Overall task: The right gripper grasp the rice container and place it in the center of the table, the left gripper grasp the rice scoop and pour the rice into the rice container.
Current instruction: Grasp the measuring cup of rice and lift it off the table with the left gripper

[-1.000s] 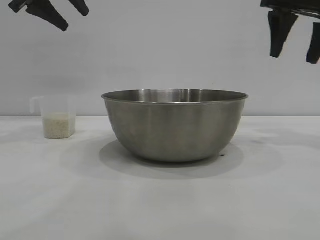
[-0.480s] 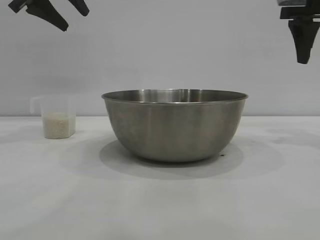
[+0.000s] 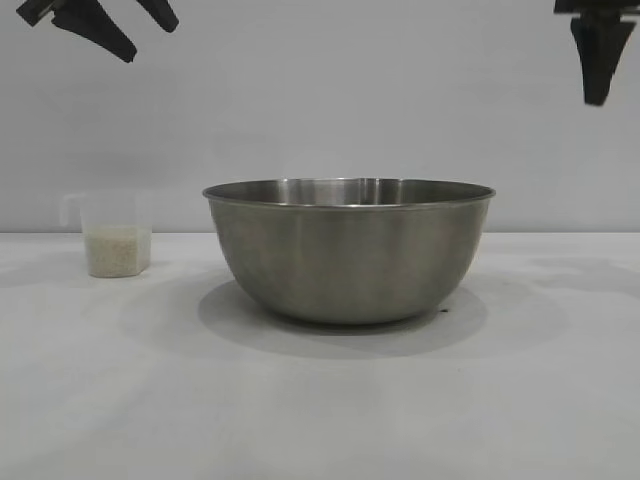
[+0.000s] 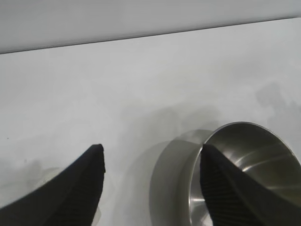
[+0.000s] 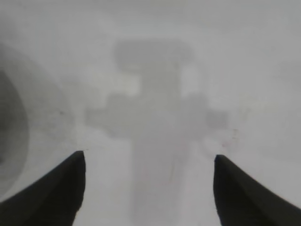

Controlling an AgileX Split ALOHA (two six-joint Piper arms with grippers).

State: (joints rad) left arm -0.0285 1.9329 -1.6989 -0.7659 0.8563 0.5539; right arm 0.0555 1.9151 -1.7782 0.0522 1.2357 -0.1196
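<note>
The rice container (image 3: pixel 350 250), a large steel bowl, stands empty-handed in the middle of the white table (image 3: pixel 320 400). To its left the rice scoop (image 3: pixel 112 238), a small translucent cup, stands upright with rice (image 3: pixel 117 251) in its lower part. My left gripper (image 3: pixel 152 42) hangs open high above the scoop, holding nothing. In the left wrist view its open fingers (image 4: pixel 151 148) frame the table and the bowl's rim (image 4: pixel 244 129). My right gripper (image 3: pixel 597 95) hovers high, above and to the right of the bowl. It (image 5: pixel 149 155) is open over bare table, empty.
A plain grey wall (image 3: pixel 330 100) backs the table. The right gripper's shadow (image 5: pixel 155 108) lies on the tabletop below it. A broad shadow (image 3: pixel 180 310) spreads round the bowl's foot.
The right gripper has risen and turned, so its two fingers now line up as one shape in the exterior view. Left gripper, bowl and scoop have not moved.
</note>
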